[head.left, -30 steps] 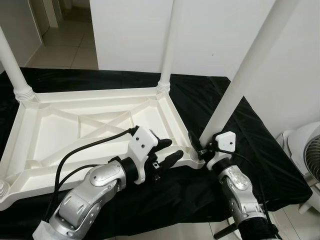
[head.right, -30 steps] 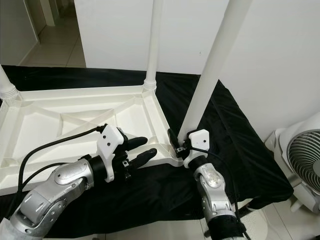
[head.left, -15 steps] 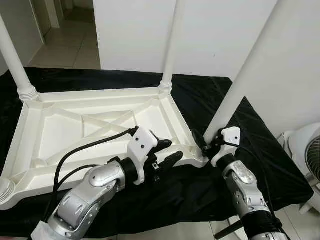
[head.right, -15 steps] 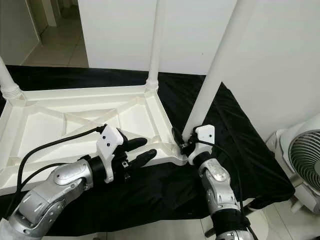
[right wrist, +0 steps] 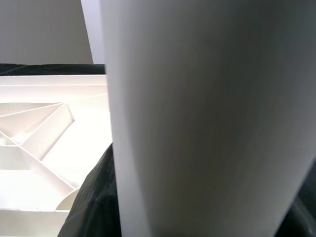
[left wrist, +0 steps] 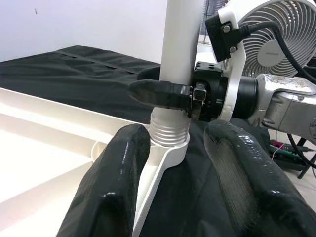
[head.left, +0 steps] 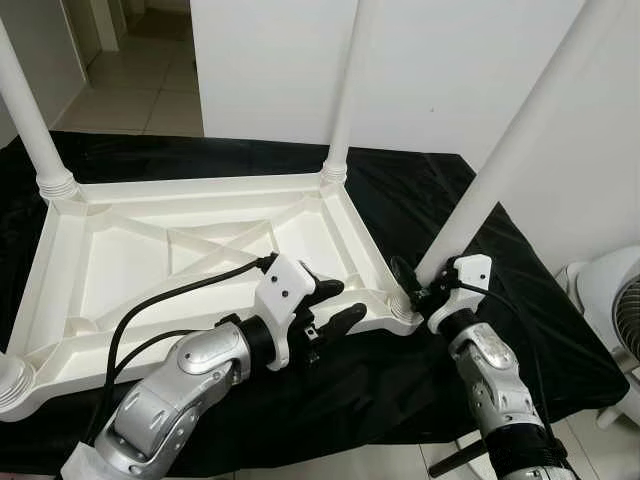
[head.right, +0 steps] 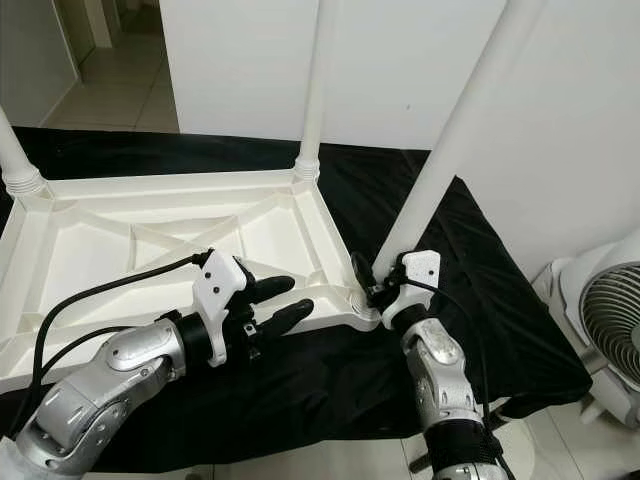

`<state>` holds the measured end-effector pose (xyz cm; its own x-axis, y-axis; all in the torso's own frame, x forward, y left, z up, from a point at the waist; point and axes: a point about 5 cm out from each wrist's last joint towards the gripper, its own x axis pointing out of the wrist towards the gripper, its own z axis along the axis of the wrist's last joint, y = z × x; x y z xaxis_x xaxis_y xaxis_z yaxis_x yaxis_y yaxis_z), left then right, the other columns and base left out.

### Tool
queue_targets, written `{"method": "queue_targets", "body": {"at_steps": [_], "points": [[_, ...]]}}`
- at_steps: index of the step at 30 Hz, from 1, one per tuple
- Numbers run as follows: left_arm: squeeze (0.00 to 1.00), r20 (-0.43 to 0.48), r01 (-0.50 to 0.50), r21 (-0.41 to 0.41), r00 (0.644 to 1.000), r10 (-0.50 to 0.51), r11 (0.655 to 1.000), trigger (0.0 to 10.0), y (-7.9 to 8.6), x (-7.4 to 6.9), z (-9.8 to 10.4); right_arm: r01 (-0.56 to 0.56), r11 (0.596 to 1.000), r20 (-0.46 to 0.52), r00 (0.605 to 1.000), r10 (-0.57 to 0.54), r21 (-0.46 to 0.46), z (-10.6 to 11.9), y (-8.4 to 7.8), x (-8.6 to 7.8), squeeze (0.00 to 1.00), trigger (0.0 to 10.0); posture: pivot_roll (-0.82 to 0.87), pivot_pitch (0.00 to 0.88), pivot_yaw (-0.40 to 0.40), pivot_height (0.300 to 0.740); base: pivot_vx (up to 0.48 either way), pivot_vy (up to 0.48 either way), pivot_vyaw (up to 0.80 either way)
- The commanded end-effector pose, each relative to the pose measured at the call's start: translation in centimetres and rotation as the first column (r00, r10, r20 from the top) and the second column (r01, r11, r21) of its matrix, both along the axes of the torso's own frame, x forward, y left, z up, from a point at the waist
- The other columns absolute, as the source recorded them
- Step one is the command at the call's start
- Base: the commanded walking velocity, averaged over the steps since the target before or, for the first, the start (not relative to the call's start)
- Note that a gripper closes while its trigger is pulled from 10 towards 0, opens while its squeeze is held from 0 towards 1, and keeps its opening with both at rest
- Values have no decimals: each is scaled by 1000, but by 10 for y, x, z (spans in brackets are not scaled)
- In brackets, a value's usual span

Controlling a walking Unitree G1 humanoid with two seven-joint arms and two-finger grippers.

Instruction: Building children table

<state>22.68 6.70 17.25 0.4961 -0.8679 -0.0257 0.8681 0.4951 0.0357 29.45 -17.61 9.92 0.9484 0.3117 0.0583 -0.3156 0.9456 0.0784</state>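
A white plastic table top (head.left: 70, 300) lies upside down on a black cloth. White legs stand up from its far left corner (head.left: 30, 120) and far right corner (head.left: 345, 90). At the near right corner a third table leg (head.left: 500, 170) rises at a slant from a ribbed collar (left wrist: 169, 129). My right gripper (head.left: 420, 290) is shut on this leg just above the collar, one finger (left wrist: 158, 94) across its front. My left gripper (head.left: 335, 305) is open, fingers (left wrist: 113, 187) spread over the top's near edge and pointing at that corner.
The black cloth (head.left: 520, 300) covers a low surface and drops off at the near and right edges. A white fan (head.left: 615, 320) stands on the floor to the right. A white wall (head.left: 450, 60) rises behind, with a tiled hallway (head.left: 130, 80) at the far left.
My right gripper and the base of the slanted leg have shifted slightly right, and the wrist has turned a little. The view has drifted. My left gripper is where it was.
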Motion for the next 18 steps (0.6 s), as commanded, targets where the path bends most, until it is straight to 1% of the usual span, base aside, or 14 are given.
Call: {"method": "queue_targets", "body": {"at_steps": [1,5,8,9,10,13,14,15,17,18], "points": [[0,-5,83,3,997,-83,997,10000,-5,-5,0,81,996,-312,946,-91,-45,-63,-13,-27,0,10000,110,36,-42,740,0,0,0],[0,-6,79,1,997,-79,997,10000,-5,-5,0,88,994,-286,952,-104,-71,-59,-10,-25,0,10000,111,37,-44,740,0,0,0],[0,-5,76,1,997,-76,997,10000,-4,-5,0,124,988,-258,955,-145,-96,-55,-10,-21,0,10000,112,37,-44,740,0,0,0],[0,-5,75,2,997,-75,997,10000,-4,-5,0,169,979,-244,951,-191,-110,-53,-11,-18,0,10000,114,41,-45,740,0,0,0],[0,-5,75,2,997,-75,997,10000,-4,-5,0,169,979,-244,951,-191,-110,-53,-11,-18,0,10000,114,41,-45,740,0,0,0],[0,-5,73,2,997,-73,997,10000,-4,-4,1,241,962,-222,938,-265,-131,-50,-11,-13,0,10000,115,44,-44,740,0,0,0],[0,-4,73,1,997,-73,997,10000,-4,-4,1,286,949,-212,927,-309,-130,-48,-9,-9,0,10000,116,47,-43,740,0,0,0],[0,-4,73,1,997,-73,997,10000,-4,-4,1,286,949,-212,927,-309,-130,-48,-9,-9,0,10000,116,47,-43,740,0,0,0],[0,-3,72,0,997,-72,997,10000,-4,-4,1,352,928,-201,907,-370,-123,-45,-4,-2,0,10000,117,47,-40,740,0,0,0],[0,-3,72,0,997,-72,997,10000,-4,-4,1,352,928,-201,907,-370,-123,-45,-4,-2,0,10000,117,47,-40,740,0,0,0]]}}
